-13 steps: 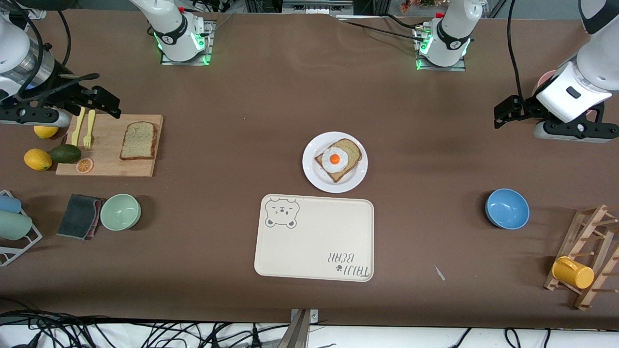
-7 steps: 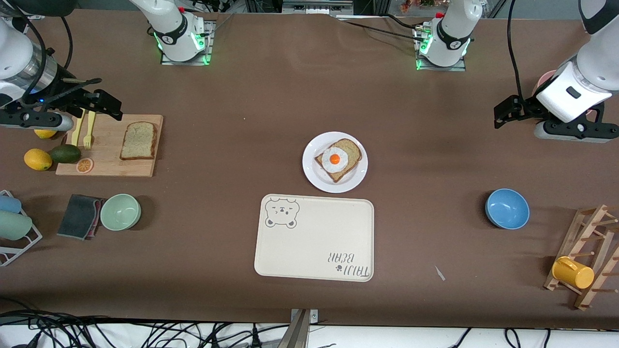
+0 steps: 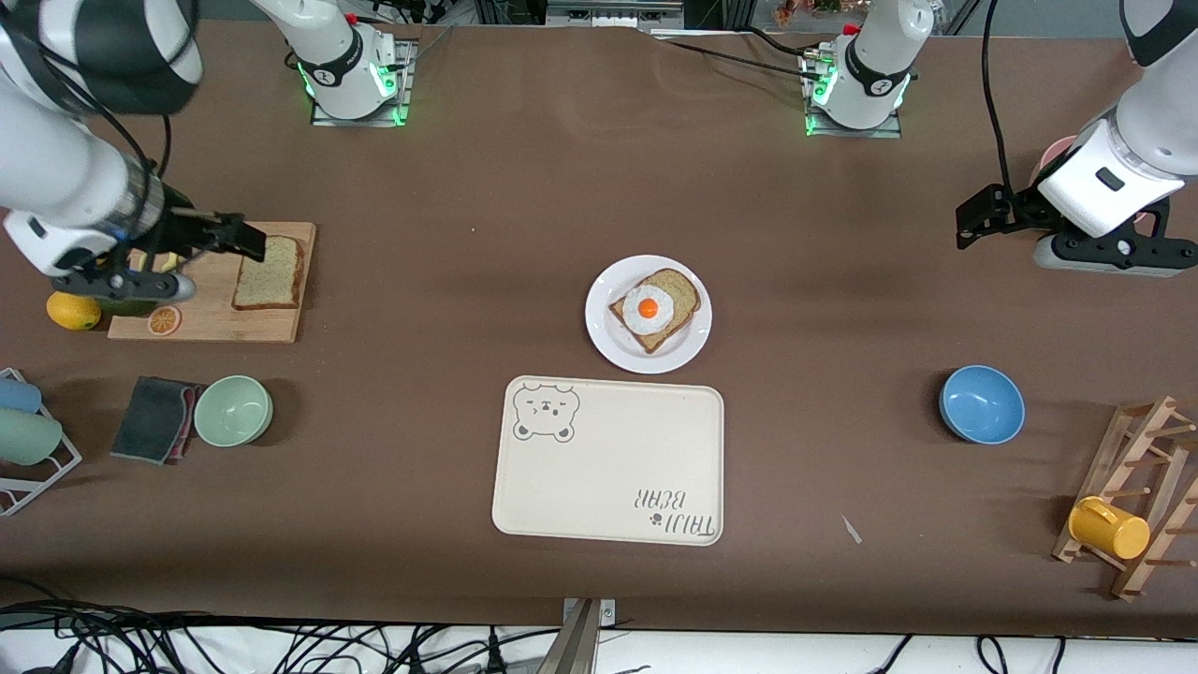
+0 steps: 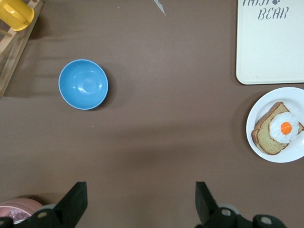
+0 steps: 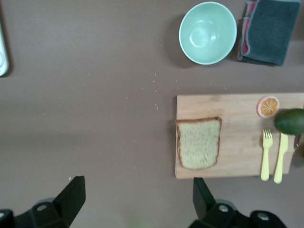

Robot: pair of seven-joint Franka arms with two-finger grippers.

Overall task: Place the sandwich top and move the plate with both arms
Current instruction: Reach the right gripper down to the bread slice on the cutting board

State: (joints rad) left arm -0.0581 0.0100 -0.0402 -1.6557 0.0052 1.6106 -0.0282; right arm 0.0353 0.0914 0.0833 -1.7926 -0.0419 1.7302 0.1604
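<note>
Right hand [image 3: 248, 241] released, over cutting board [image 3: 211, 323] beside sandwich top [image 3: 270, 273]; left hand [image 3: 973, 221] released, waiting

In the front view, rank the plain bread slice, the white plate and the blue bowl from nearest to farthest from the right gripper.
The open right gripper is over the cutting board.
1. Plain bread slice: on the cutting board, at the right arm's end of the table.
2. White plate: mid-table, carrying the egg-topped bread.
3. Blue bowl: toward the left arm's end.
</note>
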